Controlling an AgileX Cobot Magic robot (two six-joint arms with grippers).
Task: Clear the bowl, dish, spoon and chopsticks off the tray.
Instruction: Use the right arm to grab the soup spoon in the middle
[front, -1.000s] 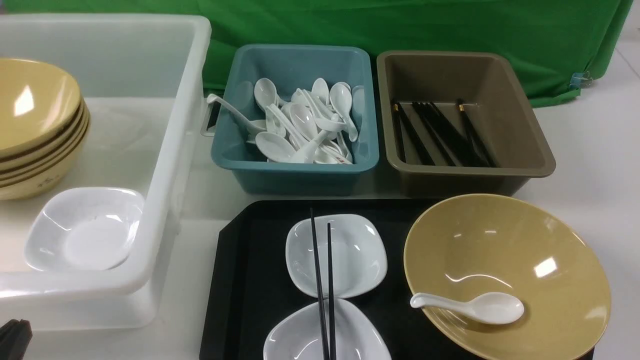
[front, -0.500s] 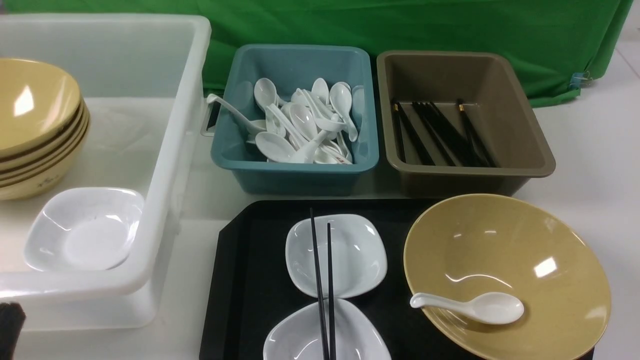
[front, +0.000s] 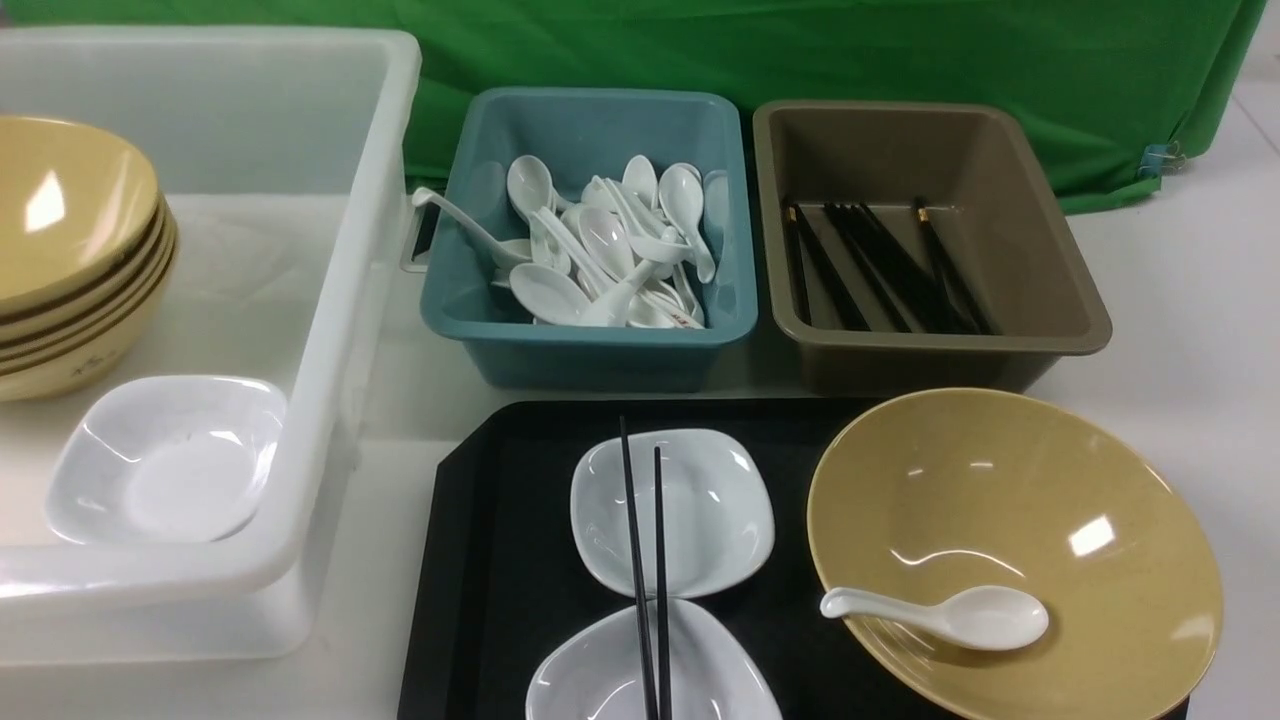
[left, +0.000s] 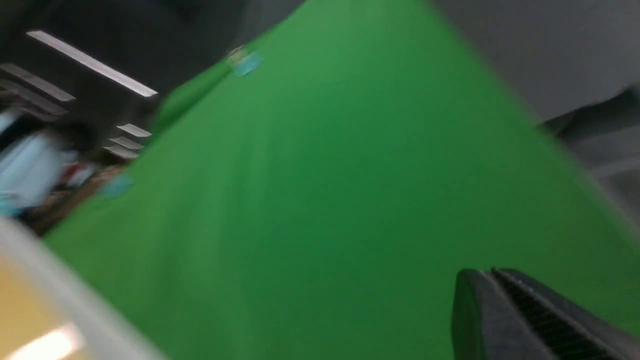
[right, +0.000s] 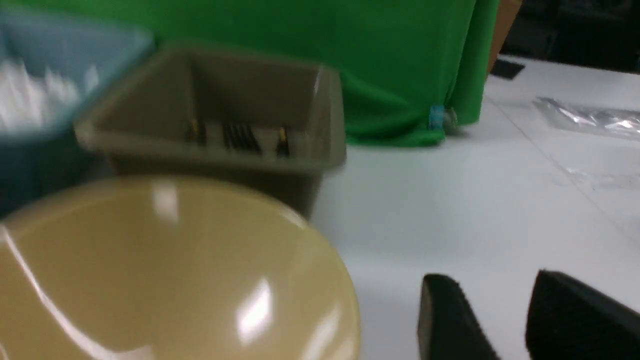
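Front view. The tray holds all the task's things: the bowl on its right part, with the spoon lying inside it, scoop to the right and handle reaching the bowl's left rim. The chopsticks lie side by side across the far dish and the near dish. Neither gripper appears in this view, so every item lies untouched.

Right wrist view. The right gripper has its fingers spread with a clear gap and nothing between them. It hangs over the bare white table, just beside the bowl's rim but apart from it; the brown tub stands beyond the bowl.

Left wrist view (blurred). The left gripper has its fingers pressed together, empty, facing the green cloth; nothing from the tray shows near it.

Change. One second earlier a dark gripper tip showed at the front view's lower left corner, before the white crate; half a second ago it still showed there, a little higher, and now it is gone. The things on the tray have not moved
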